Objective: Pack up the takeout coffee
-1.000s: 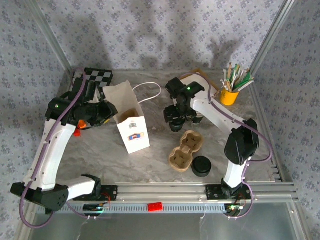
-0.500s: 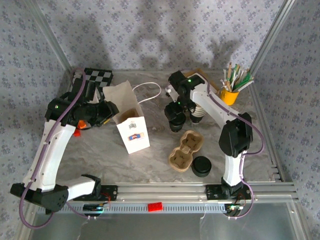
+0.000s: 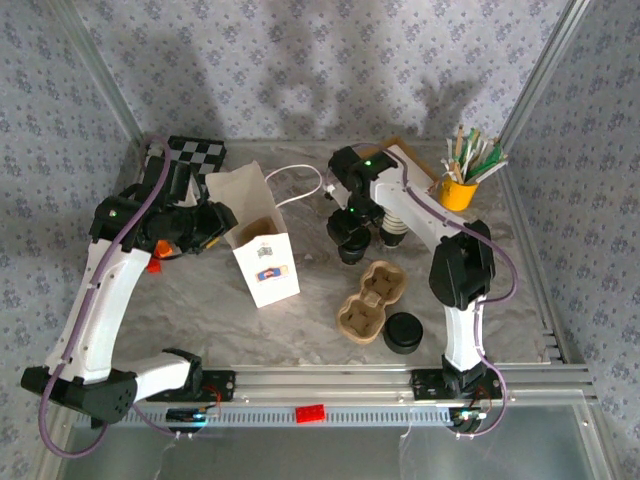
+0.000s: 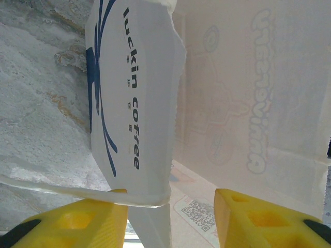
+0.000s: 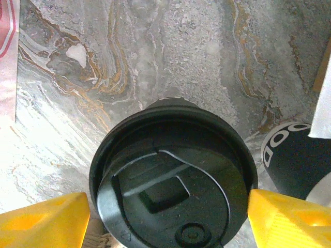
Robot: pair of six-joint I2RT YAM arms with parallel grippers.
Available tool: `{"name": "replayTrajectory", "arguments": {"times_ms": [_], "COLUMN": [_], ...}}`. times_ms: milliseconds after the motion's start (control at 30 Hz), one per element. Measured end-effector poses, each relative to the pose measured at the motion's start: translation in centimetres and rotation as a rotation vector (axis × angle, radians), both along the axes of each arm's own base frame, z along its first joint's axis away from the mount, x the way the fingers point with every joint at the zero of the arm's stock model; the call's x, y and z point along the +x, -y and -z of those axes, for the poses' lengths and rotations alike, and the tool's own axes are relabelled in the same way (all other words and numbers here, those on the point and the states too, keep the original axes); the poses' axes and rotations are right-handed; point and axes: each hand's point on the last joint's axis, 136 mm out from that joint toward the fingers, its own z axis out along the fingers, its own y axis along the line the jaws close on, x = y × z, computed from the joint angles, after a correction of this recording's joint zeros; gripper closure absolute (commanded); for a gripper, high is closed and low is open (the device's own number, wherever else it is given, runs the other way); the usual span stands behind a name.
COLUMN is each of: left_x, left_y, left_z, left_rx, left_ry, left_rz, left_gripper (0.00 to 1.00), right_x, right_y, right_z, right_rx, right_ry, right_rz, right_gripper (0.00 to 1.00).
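A white paper bag [image 3: 264,243] stands open at the left of centre; in the left wrist view its printed side panel [image 4: 129,103] fills the middle. My left gripper [image 3: 214,222] [image 4: 170,206] is open at the bag's left rim, the panel's edge lying against one yellow finger [image 4: 88,219]. A black lidded coffee cup [image 3: 350,243] [image 5: 170,170] stands upright on the table. My right gripper [image 3: 350,215] [image 5: 168,206] is open just above it, one finger close on each side of the lid. A second cup [image 3: 392,230] [image 5: 289,160] stands just right of it.
A brown cardboard cup carrier [image 3: 370,300] lies in front of the cups, with a black cup [image 3: 403,332] beside it. A yellow holder with stirrers [image 3: 460,188] stands back right. A checkered board [image 3: 195,155] sits back left. Metal frame posts flank the table.
The right arm's elbow has swung left while its gripper stayed over the black cup, and its fingers have drawn closer to the lid. The left arm and bag have not moved.
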Motion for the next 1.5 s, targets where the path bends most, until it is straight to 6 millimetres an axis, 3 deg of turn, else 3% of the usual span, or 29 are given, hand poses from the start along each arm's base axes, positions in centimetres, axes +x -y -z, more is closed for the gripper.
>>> {"name": "replayTrajectory", "arguments": {"times_ms": [433,533,767,967,1067,1133,1333,1500], "left_x": [-0.1,0.0,-0.3,-0.2,-0.3,-0.3,-0.4,-0.4], "left_y": [-0.2,-0.3,-0.2,-0.3,-0.4,-0.4,-0.4,-0.4], "left_z": [0.7,0.7,0.6,0.7,0.8,0.8,0.8,0.7], "left_rx": [0.006,0.005,-0.005,-0.006,-0.007,-0.007,-0.010,-0.013], "left_ry": [-0.022,-0.022,-0.017,-0.018,-0.021,-0.021,-0.020,-0.015], "left_rz": [-0.007,-0.010,-0.008,-0.012,-0.016,-0.017,-0.019,-0.018], "left_gripper": [0.52,0.52,0.52,0.52,0.52,0.52,0.52,0.52], "right_x": [-0.3,-0.3,-1.0,-2.3,-2.6,-2.7,-2.6,-3.5], "right_y": [-0.4,-0.3,-1.3,-1.5,-1.7,-1.9,-2.0,-1.3], "right_z": [0.7,0.5,0.4,0.3,-0.1,-0.4,-1.4,-1.7], "right_rx": [-0.038,-0.036,-0.008,-0.034,-0.040,-0.042,-0.013,0.003], "right_ry": [0.000,-0.003,-0.022,-0.032,-0.023,-0.013,-0.006,-0.029], "right_rz": [-0.002,0.052,0.295,0.479,0.518,0.531,0.508,0.385], "right_gripper": [0.27,0.34,0.32,0.22,0.12,0.10,0.06,0.05]}}
